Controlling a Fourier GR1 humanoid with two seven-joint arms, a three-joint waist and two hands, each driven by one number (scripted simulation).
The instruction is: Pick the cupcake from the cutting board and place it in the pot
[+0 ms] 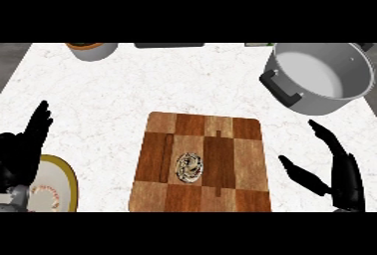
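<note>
Right hand [344, 175]: lowest in view at the right edge, right of the board; fingers straight and spread, thumb pointing left toward the board; holds nothing; over bare counter, apart from the board's edge
Left hand [28, 142]: at the left edge; fingers straight, pointing up and slightly right; holds nothing; its lower part overlaps the plate's left side
Plate [68, 182]: lower left corner; pale face, yellow rim; a reddish ring-like marking on it, too small to identify; well left of the board
Board [221, 139]: wooden, chequered in light and dark brown blocks; lies flat at centre, reaching down to the lower edge of the view; between the two hands
Cupcake [190, 167]: on the board, slightly left of its centre and toward the near half; seen from above, pale top with dark swirls; neither hand touches it; the right hand is the nearer one
Pot [324, 74]: grey metal, upper right; tilted in this view so the pale inside shows; dark handle on its left side, another at the upper right rim; nothing seen inside; well apart from the board and cupcake
Counter [110, 89]: white, faintly marbled
Bowl [92, 50]: upper left at the far edge, grey with an orange-brown inside; cut off by the view's top
Far edge: a dark flat object [169, 45] at top centre; cannot tell what it is
</note>
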